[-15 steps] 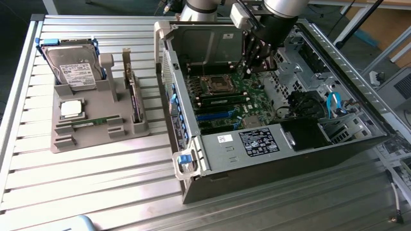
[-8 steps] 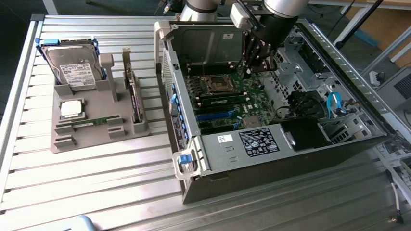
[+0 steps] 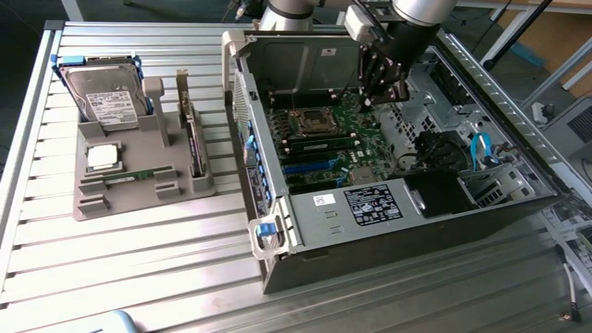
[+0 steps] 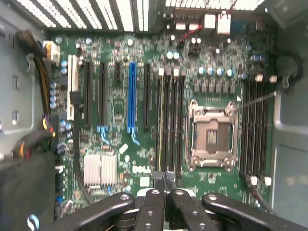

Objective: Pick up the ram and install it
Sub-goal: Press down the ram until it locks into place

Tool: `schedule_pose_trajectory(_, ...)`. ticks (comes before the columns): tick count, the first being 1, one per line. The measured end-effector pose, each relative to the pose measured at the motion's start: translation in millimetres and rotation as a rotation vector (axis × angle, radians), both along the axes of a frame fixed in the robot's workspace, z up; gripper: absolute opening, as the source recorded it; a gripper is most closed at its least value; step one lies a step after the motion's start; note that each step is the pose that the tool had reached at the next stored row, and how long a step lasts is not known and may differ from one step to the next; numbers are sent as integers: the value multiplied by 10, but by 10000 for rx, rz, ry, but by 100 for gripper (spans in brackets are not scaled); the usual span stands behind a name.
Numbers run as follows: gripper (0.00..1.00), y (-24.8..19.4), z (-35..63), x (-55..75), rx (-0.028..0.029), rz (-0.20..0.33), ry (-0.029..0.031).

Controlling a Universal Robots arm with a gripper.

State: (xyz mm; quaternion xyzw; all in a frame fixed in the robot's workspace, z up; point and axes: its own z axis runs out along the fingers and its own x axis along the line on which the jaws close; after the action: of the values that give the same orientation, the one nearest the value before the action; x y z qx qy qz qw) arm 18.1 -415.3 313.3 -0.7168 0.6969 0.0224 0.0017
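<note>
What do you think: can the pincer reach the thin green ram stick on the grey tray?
Probably yes: the ram stick lies uncovered on the tray; the shut pincer must leave the computer case.

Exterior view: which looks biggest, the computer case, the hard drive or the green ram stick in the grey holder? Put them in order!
1. computer case
2. hard drive
3. green ram stick
The gaps are plain; no two look alike.

The exterior view looks down from high on the open computer case (image 3: 310, 211). The wrist view looks closely past the jaws at its motherboard (image 4: 120, 125), which both share.
</note>
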Motion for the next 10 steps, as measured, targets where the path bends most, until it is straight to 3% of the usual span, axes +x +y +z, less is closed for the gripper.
schedule_pose_trajectory(10,11,1,0,256,0,3,0)
